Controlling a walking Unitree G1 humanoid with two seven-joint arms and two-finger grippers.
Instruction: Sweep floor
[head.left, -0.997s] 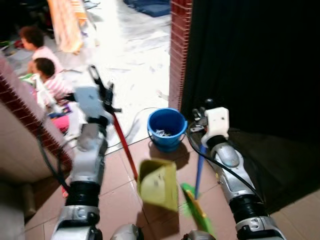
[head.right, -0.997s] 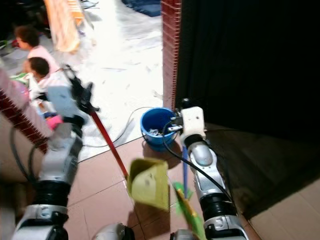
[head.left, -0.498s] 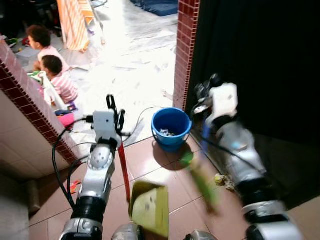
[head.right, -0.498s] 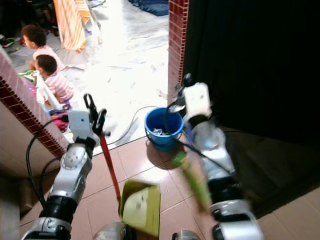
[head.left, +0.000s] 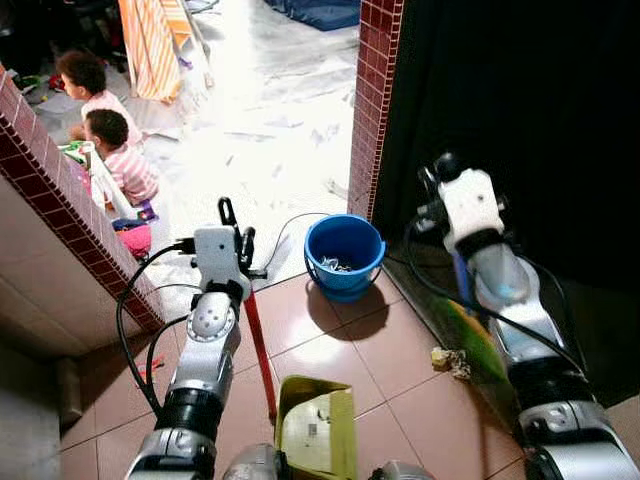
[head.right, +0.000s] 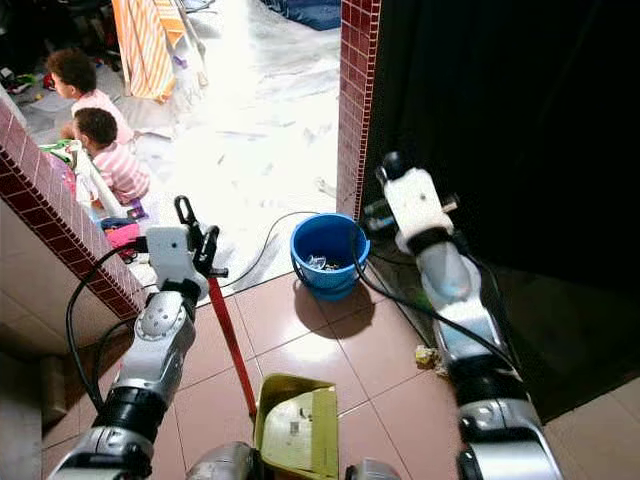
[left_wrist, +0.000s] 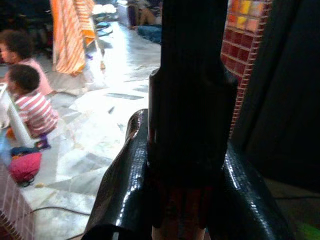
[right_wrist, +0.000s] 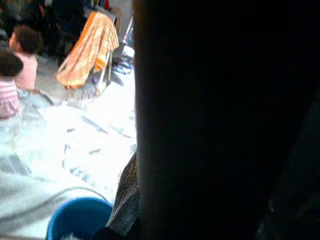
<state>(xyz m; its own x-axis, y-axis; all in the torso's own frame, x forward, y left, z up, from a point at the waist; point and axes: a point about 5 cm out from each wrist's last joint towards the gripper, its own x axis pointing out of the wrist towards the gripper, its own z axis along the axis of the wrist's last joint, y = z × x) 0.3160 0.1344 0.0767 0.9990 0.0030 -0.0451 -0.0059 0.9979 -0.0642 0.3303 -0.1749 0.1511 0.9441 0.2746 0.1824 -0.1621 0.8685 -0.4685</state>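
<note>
From the head views, our left gripper clamps the red-handled yellow-green dustpan on brown floor tiles, near the round blue plastic bucket. Our right gripper holds the green broom beside a debris clump. In the left wrist view, jaws closed around the handle. In the right wrist view, we cannot tell.

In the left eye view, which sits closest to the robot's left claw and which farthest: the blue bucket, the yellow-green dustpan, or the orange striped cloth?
From the left claw, which grips the red handle:
1. Blue bucket, on the tiles toward the robot's right.
2. Yellow-green dustpan, low at the handle's end, near the robot's body.
3. Orange striped cloth, far off across the bright floor.
</note>
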